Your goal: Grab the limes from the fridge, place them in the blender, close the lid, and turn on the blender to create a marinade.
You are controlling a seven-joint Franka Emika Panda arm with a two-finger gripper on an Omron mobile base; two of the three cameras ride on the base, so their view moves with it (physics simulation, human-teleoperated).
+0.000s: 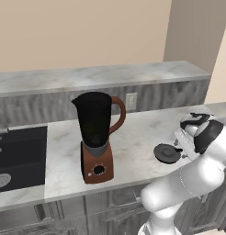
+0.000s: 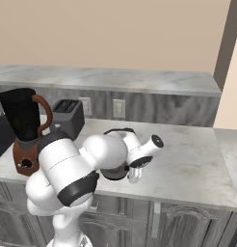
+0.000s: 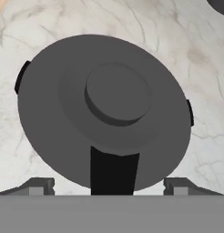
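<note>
The gripper (image 3: 109,186), fingers spread apart, hovers directly above the lid (image 3: 104,111), apparently lining up to descend and clamp the black tab at its edge.

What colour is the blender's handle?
Reddish-brown, like its base; the blender handle shows best in the left base view.

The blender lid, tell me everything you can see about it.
The round, dark grey, matte flat lid has a raised disc-shaped knob at its centre and small dark tabs on opposite edges. It lies flat, knob up, on the pale marbled countertop, well right of the open-topped dark blender jug. The end effector hovers just above it.
</note>
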